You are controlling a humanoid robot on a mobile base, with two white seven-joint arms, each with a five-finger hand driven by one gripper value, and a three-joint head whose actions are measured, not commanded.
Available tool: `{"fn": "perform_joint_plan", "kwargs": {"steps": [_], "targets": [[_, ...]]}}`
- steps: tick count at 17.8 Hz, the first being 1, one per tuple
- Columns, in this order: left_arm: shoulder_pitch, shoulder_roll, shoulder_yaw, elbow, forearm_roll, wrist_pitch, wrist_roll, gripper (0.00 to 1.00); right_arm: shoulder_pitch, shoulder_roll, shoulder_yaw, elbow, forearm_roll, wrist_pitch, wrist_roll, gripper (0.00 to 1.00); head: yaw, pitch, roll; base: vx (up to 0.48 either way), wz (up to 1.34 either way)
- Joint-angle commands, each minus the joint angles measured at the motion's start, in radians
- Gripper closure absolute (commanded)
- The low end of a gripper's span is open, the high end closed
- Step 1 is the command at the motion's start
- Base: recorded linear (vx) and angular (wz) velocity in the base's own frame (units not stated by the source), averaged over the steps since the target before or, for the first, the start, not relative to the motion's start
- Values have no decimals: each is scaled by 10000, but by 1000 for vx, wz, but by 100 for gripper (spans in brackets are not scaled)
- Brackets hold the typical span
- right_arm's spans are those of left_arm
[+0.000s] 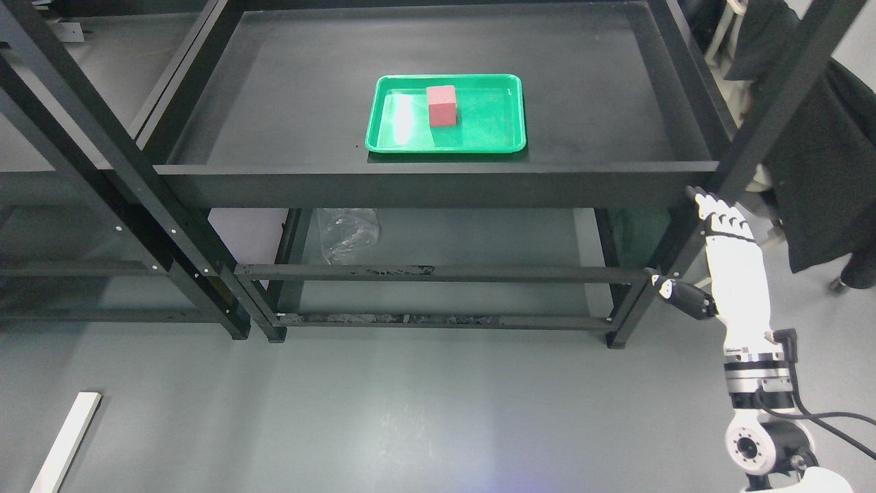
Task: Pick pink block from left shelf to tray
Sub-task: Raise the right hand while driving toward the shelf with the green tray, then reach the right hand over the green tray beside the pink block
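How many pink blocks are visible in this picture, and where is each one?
1. The pink block stands inside the green tray on the black shelf, near the tray's middle. No other block shows; the left shelf is only partly in view.

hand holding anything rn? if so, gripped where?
Nothing held. The right hand hangs open beside the shelf's right post, fingers extended. The pink block sits in the green tray on the shelf, untouched. Left hand not in view.

A pink block sits in the green tray on the black shelf; my hand is white.
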Motion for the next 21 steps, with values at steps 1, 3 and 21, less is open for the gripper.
{"fn": "perform_joint_plan", "kwargs": {"steps": [1, 3, 21], "targets": [[-291, 175, 0, -175, 0, -4, 8, 0, -304, 55, 99, -55, 182, -534, -14, 2, 0, 0, 0, 213, 95], [-291, 175, 0, -175, 0, -4, 8, 0, -488, 70, 420, -55, 213, -458, 93, 2, 0, 0, 0, 210, 91], [-291, 175, 0, -175, 0, -4, 8, 0, -857, 801, 1526, 114, 259, -396, 2088, 2, 0, -1, 0, 233, 100]]}}
